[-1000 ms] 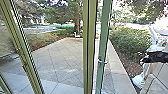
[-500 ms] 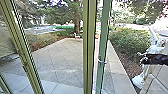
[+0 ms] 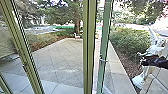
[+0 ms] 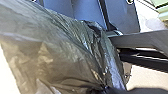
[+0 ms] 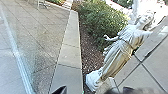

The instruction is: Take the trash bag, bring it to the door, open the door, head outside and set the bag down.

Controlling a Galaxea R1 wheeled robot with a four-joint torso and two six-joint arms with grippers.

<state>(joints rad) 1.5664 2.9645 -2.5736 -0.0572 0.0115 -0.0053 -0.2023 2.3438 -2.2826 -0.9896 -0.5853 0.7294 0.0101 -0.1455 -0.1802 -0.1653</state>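
At the right edge in the head view, my dark right gripper [image 3: 151, 61] is raised in front of a pale statue. Some of the same right gripper [image 5: 60, 90] pokes in dark in the right wrist view. A glass door with a green edge [image 3: 104, 45] stands ajar near the middle of the head view, a small fitting on it. The dark, see-through trash bag [image 4: 57, 57] hangs large in the left wrist view, bunched where my left gripper [image 4: 106, 89] is shut on it.
Door posts [image 3: 89, 45] rise in front of me. Beyond the glass lie a paved yard [image 3: 57, 60], a tree and bushes [image 3: 130, 42]. The statue [image 5: 122, 47] stands beside the paved strip, by a mulch bed.
The door's green edge has shifted slightly to the right, with a bit more glass showing beside it. My right gripper has moved slightly.
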